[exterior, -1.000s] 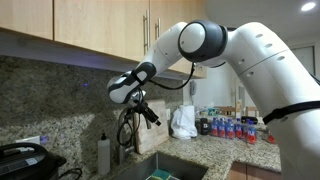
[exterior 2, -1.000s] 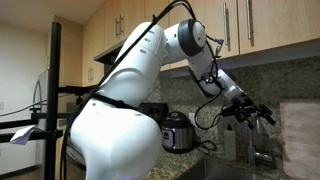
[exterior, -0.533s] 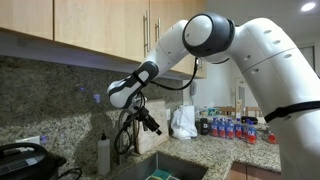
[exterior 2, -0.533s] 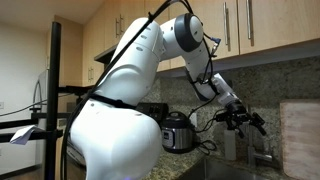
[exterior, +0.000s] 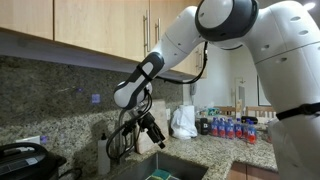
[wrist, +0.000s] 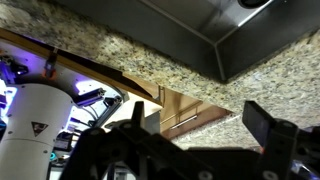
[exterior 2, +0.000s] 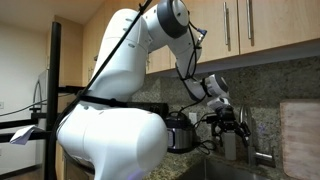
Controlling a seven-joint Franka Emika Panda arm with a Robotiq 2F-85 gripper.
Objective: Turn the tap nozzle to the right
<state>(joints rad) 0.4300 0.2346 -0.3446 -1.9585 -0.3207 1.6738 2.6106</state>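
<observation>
Granite counter — tap nozzle [exterior: 122, 128] stands upright, arched; hand [exterior: 155, 132] beside it — fingers apart.

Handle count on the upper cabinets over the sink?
2, in an exterior view: handle and neighbouring handle, vertical bars side by side where two doors of the upper cabinets meet. The arm may hide others.

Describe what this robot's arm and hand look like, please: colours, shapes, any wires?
The arm is glossy white, built of fat rounded tubes with ball-like joints and thin dark seams between them. A black cable runs along it. At the end, the gripper is black and boxy, with two stubby dark fingers.
</observation>
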